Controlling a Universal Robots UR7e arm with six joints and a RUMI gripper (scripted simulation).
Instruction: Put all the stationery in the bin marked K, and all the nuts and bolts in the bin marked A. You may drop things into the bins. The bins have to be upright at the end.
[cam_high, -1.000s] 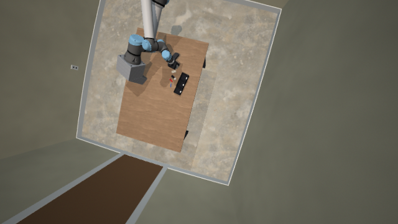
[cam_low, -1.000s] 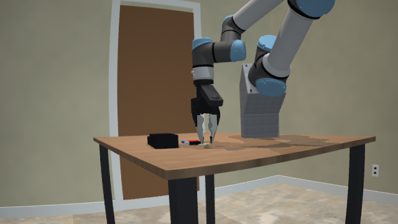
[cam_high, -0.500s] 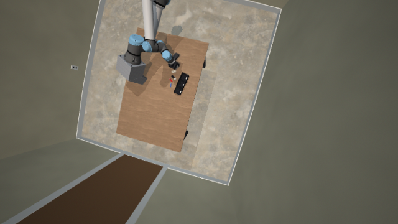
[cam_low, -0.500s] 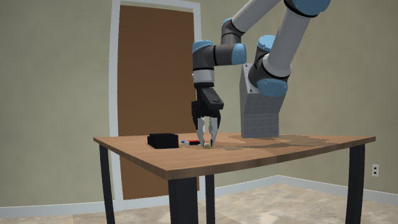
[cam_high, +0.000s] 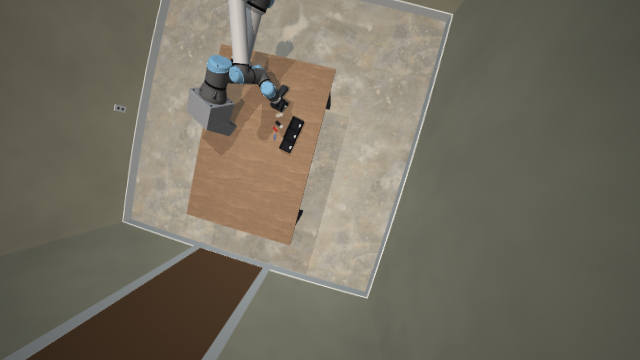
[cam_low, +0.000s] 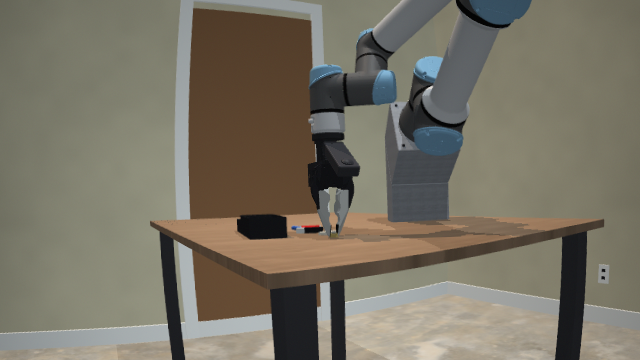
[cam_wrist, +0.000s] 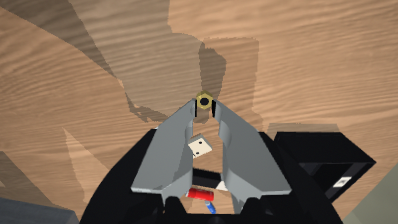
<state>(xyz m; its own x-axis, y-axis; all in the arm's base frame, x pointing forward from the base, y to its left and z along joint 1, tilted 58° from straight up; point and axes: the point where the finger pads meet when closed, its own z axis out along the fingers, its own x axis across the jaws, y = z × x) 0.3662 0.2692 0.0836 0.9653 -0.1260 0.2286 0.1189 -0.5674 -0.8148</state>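
Brass nut (cam_wrist: 203, 101) down on the bench (cam_wrist: 310, 60), pinched between the fingers at their very tips. White eraser (cam_wrist: 200, 145) and red marker (cam_wrist: 200, 193) close behind, black bins (cam_low: 262, 226) alongside.

The nut (cam_wrist: 204, 101) is brass-yellow with a dark hole, lying on the table (cam_wrist: 310, 60), whose top is warm brown with wavy wood grain. The gripper (cam_wrist: 204, 111) has pale grey fingers and a black body. Near the nut, a white eraser (cam_wrist: 200, 146) carries two dark dots, a marker (cam_wrist: 200, 193) shows red, and the bin (cam_wrist: 325, 155) is black.
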